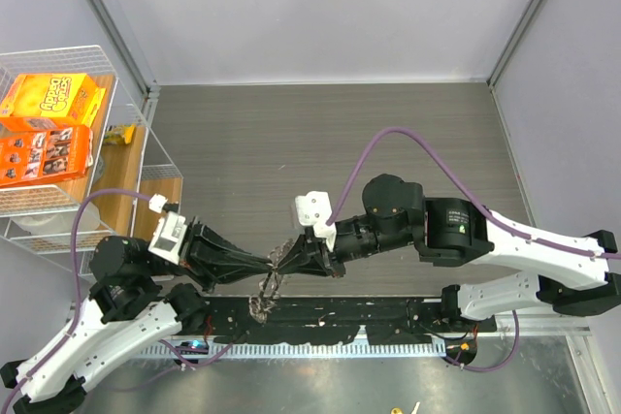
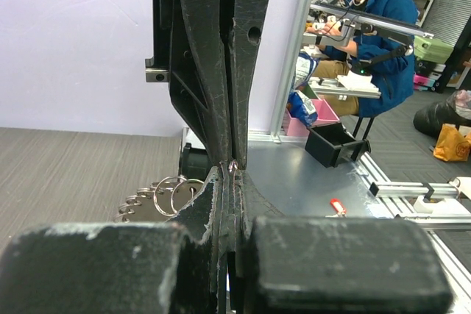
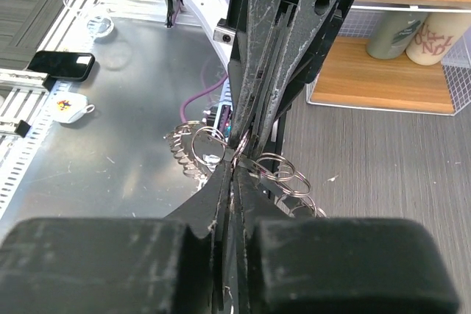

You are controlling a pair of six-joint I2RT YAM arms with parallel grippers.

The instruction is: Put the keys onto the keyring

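Between tip-to-tip left fingers (image 1: pixel 238 262) and right fingers (image 1: pixel 309 257), the keyring (image 1: pixel 267 293).

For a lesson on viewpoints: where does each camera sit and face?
Top: above and behind, looking down at the table; left arm and right arm show.
Left wrist: on left arm, facing the right gripper past its own fingers.
Right wrist: on right arm, facing the left gripper past its own fingers.
Shared: both wrist views show the keyring.
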